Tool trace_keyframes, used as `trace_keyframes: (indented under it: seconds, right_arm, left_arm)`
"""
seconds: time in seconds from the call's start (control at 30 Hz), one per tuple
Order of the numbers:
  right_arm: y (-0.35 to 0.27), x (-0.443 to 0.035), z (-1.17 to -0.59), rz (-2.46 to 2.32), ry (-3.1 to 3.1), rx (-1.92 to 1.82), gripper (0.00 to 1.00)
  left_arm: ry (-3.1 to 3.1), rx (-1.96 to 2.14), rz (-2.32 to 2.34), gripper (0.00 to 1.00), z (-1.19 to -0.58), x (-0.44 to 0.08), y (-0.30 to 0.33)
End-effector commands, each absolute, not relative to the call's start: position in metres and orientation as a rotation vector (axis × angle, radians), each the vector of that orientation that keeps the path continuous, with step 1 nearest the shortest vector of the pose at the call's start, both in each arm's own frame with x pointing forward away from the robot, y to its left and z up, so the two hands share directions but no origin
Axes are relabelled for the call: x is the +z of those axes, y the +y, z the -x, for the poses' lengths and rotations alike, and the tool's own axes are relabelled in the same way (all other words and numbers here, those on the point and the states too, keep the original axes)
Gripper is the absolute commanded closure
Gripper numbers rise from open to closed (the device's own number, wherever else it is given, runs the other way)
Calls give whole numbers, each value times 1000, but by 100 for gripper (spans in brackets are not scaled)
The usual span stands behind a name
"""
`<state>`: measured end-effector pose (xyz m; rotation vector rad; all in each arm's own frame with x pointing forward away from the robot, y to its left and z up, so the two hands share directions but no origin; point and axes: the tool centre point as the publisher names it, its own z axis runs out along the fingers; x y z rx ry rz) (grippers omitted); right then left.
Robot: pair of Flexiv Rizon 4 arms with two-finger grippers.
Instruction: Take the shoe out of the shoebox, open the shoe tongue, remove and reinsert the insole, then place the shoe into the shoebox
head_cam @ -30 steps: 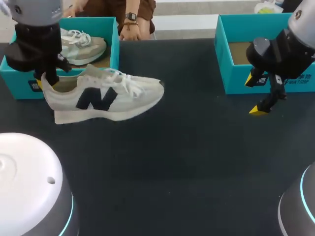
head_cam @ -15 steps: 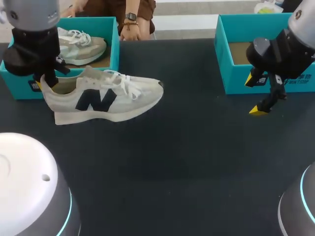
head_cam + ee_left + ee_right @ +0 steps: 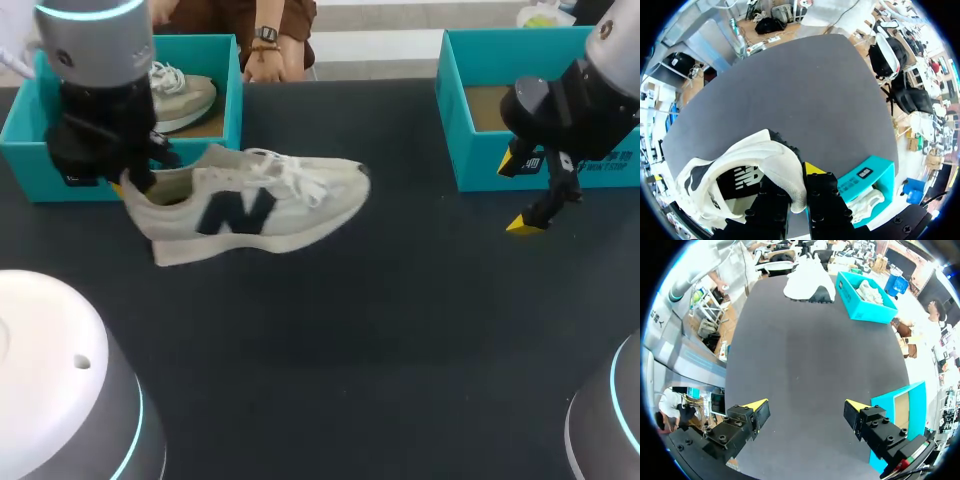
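A pale grey sneaker (image 3: 262, 208) with a dark letter on its side hangs toe to the right, in front of the left teal shoebox (image 3: 228, 100). My left gripper (image 3: 128, 182) is shut on its heel collar. In the left wrist view the heel rim (image 3: 785, 175) is pinched between the black fingers (image 3: 826, 200). The sole is clear of the table. A second sneaker (image 3: 180, 95) lies inside that box. My right gripper (image 3: 518, 195) hangs wide open in front of the right teal box (image 3: 470, 150), holding nothing. Its wrist view shows the gripper (image 3: 807, 407) over bare table, the sneaker (image 3: 807, 282) far ahead.
The dark tabletop (image 3: 380, 330) stretches between the two boxes and toward the front. The right box (image 3: 895, 415) shows a bare brown cardboard floor. A person's hand (image 3: 265, 62) rests at the table's far edge, beside the left box.
My left arm has carried the sneaker to the right and slightly toward the front, away from the left box. The right arm has not moved.
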<state>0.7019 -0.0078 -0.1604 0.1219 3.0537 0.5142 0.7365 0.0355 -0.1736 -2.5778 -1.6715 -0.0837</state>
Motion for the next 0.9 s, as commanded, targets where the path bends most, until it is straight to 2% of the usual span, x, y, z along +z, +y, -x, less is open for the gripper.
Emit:
trace_keyframes:
  seconds: [0.03, 0.47, 0.9]
  right_arm:
    - [-7, -161, -704, -122, 3058, 510, 0]
    - [-7, -161, -704, -122, 3058, 510, 0]
    - [-7, -161, -704, -122, 3058, 510, 0]
  left_arm:
    - [-1650, -88, 2574, 100, -740, -185, 7]
    - [-1579, -225, 2614, 100, -733, -214, -39]
    - [-1576, -323, 2586, 100, -733, -281, -63]
